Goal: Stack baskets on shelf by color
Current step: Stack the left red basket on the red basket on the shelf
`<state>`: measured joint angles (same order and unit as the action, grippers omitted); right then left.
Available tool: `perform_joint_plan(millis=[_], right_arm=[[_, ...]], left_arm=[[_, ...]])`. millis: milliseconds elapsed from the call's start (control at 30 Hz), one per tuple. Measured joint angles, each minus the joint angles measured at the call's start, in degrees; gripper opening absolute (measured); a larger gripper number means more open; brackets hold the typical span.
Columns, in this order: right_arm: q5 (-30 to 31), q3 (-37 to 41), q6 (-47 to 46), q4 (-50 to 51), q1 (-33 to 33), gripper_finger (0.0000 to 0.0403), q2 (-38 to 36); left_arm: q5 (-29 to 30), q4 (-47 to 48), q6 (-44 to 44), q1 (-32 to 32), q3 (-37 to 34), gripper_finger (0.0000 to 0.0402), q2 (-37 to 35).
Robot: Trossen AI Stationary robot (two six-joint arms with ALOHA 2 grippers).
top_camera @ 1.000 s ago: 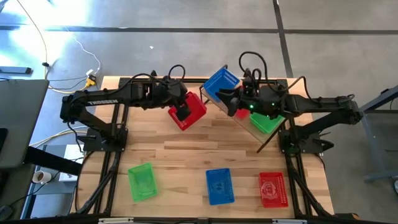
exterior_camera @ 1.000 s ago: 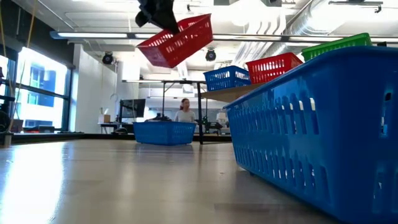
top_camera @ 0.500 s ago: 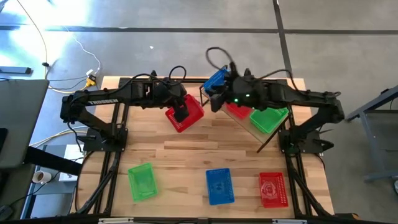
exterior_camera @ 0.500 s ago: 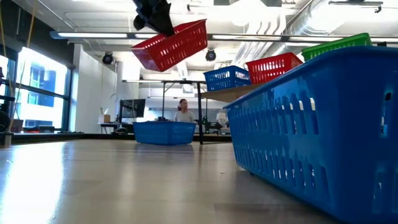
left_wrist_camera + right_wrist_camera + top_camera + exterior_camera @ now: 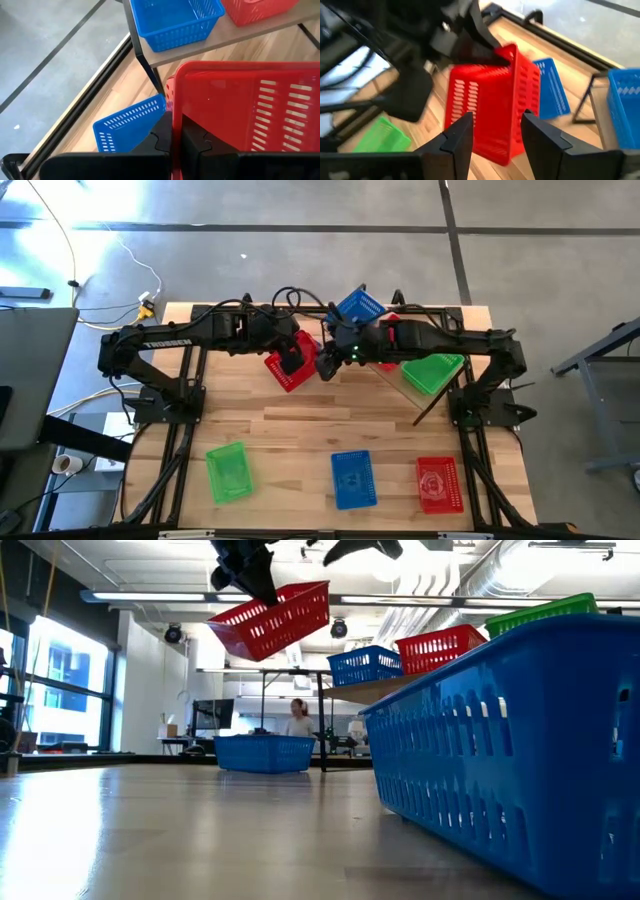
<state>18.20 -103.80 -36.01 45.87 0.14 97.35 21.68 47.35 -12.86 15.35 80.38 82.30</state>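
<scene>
My left gripper [image 5: 291, 361] is shut on a red basket [image 5: 283, 368] and holds it in the air left of the shelf [image 5: 215, 46]; it shows high and tilted in the low view [image 5: 270, 620]. My right gripper [image 5: 492, 132] is open just in front of this red basket [image 5: 490, 107], with a finger to either side and no contact that I can see. On the shelf stand a blue basket [image 5: 360, 304], a red basket [image 5: 440, 648] and a green basket [image 5: 432, 372]. Another blue basket [image 5: 127, 127] lies on the table just left of the shelf. My left gripper pinches one side wall of the red basket at its rim [image 5: 176, 117], one finger inside and one outside. In the low view the fingers come down from above [image 5: 245, 565]. The basket is lifted clear of the table and hangs tilted below them.
Near the table's front edge lie a green basket [image 5: 228, 471], a blue basket [image 5: 352, 478] and a red basket [image 5: 438, 483]. Bare wood lies between them and the arms. The shelf's black frame [image 5: 432, 405] stands under my right arm. A person stands far off in the room [image 5: 299, 717].
My right gripper has swung from over the shelf toward the table's left and now faces the held red basket. The red basket has drifted slightly left in my left gripper.
</scene>
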Motion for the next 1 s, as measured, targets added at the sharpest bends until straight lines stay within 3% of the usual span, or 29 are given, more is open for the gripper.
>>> perform_joint_plan(millis=[733, 867, 1000], right_arm=[[1.2, 0.3, -4.9, 6.1, -0.2, 0.0147, 0.9], [1.0, 0.3, -6.3, 6.2, -0.2, 0.0125, 0.9], [0.2, 0.3, -7.5, 6.3, -0.3, 0.0076, 0.9]], left_arm=[[0.0, -5.8, 2.0, -3.2, 0.0, 0.0000, 0.0], [0.0, -6.9, 2.6, -3.4, 0.0, 0.0000, 0.0], [0.0, -7.3, 2.6, -3.4, 0.0, 0.0000, 0.0]])
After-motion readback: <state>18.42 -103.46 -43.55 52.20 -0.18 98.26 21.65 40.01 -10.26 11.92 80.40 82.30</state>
